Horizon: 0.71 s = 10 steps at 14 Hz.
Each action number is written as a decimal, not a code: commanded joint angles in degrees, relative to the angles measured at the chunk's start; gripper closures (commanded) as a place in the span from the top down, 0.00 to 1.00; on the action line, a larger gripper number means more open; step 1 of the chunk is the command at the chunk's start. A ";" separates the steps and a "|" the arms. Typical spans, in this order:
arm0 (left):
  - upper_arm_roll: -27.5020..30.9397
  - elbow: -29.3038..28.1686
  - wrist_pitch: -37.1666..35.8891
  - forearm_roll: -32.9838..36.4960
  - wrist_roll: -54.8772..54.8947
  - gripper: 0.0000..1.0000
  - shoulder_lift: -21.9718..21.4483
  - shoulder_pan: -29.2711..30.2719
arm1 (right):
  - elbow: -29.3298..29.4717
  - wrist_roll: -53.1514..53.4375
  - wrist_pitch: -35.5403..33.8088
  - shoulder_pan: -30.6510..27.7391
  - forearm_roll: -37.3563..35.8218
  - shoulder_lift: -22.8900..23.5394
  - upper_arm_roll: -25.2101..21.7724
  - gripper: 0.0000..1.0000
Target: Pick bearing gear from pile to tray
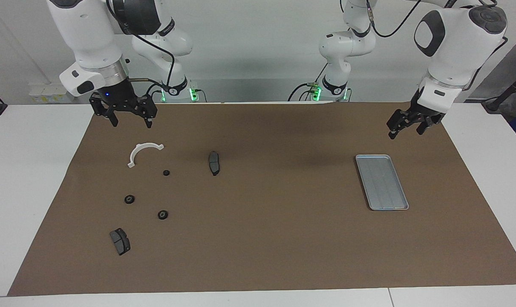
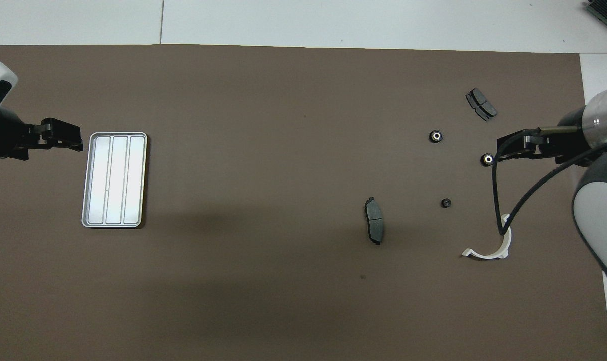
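The pile lies on the brown mat at the right arm's end. In it are three small black bearing gears, also in the overhead view. With them lie a white half-ring and two dark brake pads. The silver tray lies bare at the left arm's end. My right gripper hangs open and holding nothing over the mat by the half-ring. My left gripper waits open over the mat beside the tray.
The brown mat covers most of the white table. A black cable from the right arm's wrist loops over the half-ring in the overhead view. A wide stretch of bare mat separates the pile from the tray.
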 commanded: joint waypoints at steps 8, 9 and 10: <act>-0.45 -1.42 0.72 0.96 0.01 1.00 -1.26 0.58 | -10.56 -1.73 13.24 -0.73 1.29 -0.31 0.09 1.00; -0.45 -1.42 0.72 0.96 0.01 1.00 -1.26 0.58 | -13.02 -1.82 15.62 -0.73 1.29 -0.31 0.09 1.00; -0.45 -1.51 0.72 0.96 0.01 1.00 -1.26 0.58 | -15.57 -1.82 17.90 -0.73 1.29 -0.31 0.09 1.00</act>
